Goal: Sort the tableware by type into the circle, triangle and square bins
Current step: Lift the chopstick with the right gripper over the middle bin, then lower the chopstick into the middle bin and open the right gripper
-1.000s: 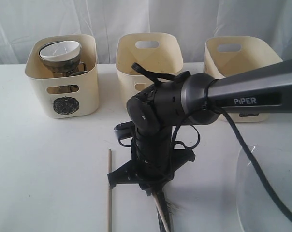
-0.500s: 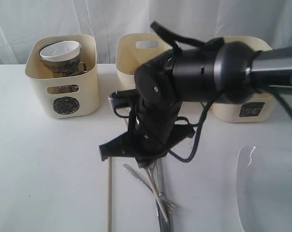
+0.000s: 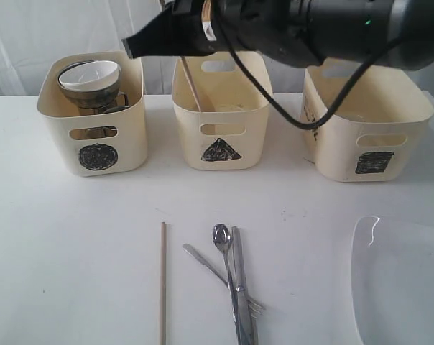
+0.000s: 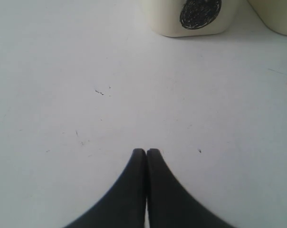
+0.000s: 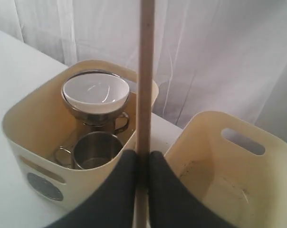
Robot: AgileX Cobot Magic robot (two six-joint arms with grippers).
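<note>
The right end effector [image 5: 143, 159] grips a wooden chopstick [image 5: 144, 71] above the triangle bin [image 5: 257, 190]. Beside it, the circle bin [image 5: 24, 123] holds a white bowl [image 5: 95, 90], steel bowl [image 5: 81, 115] and mug [image 5: 93, 149]. The left end effector [image 4: 146, 153] is clenched.

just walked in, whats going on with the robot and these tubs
The right gripper is shut on a wooden chopstick and holds it over the triangle bin, with its lower end at the bin's opening. The circle bin already holds a white bowl, a steel bowl and steel mugs. A second chopstick, a spoon, a fork, a knife and a white plate lie unsorted on the table. The left gripper is shut and empty.
</note>
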